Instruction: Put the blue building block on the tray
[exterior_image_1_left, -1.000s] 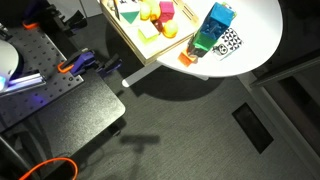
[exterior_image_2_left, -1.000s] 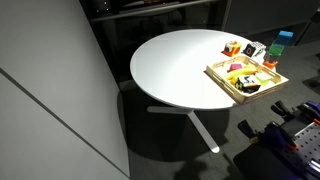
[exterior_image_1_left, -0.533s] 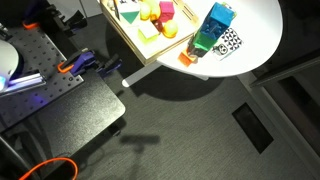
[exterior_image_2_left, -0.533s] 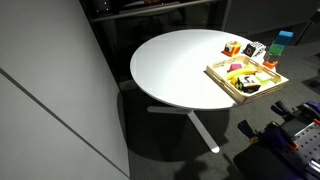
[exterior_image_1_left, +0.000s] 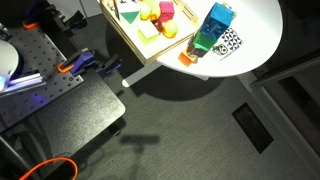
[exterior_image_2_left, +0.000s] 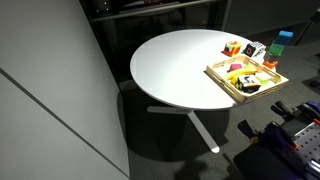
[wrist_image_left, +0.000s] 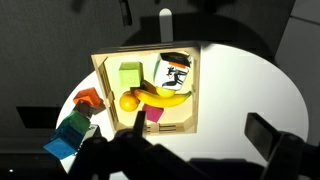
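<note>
The blue building block (exterior_image_1_left: 219, 17) sits joined to a green-teal block (exterior_image_1_left: 205, 41) on the round white table, just outside the light wooden tray (exterior_image_1_left: 128, 40). Both exterior views show it; in one it is small at the far edge (exterior_image_2_left: 286, 36), behind the tray (exterior_image_2_left: 222, 80). In the wrist view the blue block (wrist_image_left: 61, 148) lies at the lower left, beside the tray (wrist_image_left: 100, 82). My gripper (wrist_image_left: 205, 132) hangs high above the table, open and empty, its dark fingers framing bare tabletop to the right of the tray. It is out of both exterior views.
The tray holds a green cube (wrist_image_left: 130, 75), a banana (wrist_image_left: 158, 95), a round yellow fruit (wrist_image_left: 128, 100), a pink piece (wrist_image_left: 155, 115) and a black-and-white cube (wrist_image_left: 176, 70). An orange-red piece (wrist_image_left: 88, 98) and a patterned cube (exterior_image_1_left: 230, 43) lie beside the blocks. The table edge (exterior_image_1_left: 255, 62) is close.
</note>
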